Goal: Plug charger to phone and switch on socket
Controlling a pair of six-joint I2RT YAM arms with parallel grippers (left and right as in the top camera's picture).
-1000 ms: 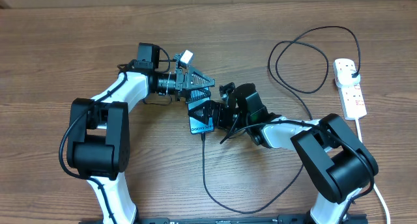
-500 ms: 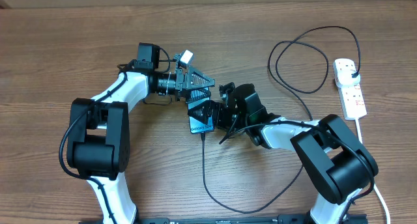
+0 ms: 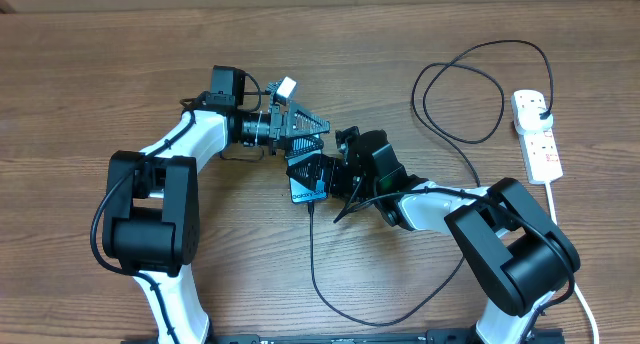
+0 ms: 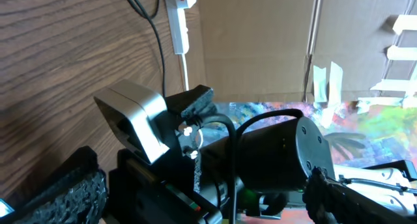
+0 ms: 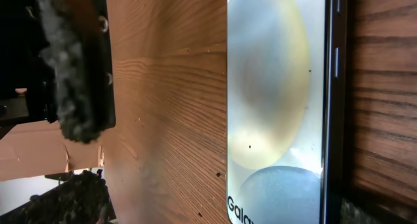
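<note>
The phone (image 3: 309, 191) lies flat at the table's middle, its light blue screen (image 5: 273, 100) showing "Galaxy" text. The black charger cable (image 3: 314, 269) runs from the phone's lower edge in a long loop to a black plug (image 3: 541, 107) in the white socket (image 3: 538, 136) at the far right. I cannot tell whether the tip is inserted. My left gripper (image 3: 312, 144) hovers open well above the phone's top end, its fingers (image 4: 65, 193) wide apart. My right gripper (image 3: 335, 170) is open beside the phone, which lies between its fingers (image 5: 62, 198) untouched.
The socket's thick white cord (image 3: 566, 246) runs down the right edge. The charger cable makes wide loops (image 3: 455, 104) behind the right arm. The socket strip (image 4: 177, 2) and a cardboard wall (image 4: 260, 42) show in the left wrist view.
The right arm's forearm has shifted a touch. Both grippers stay open and the phone has not moved.
</note>
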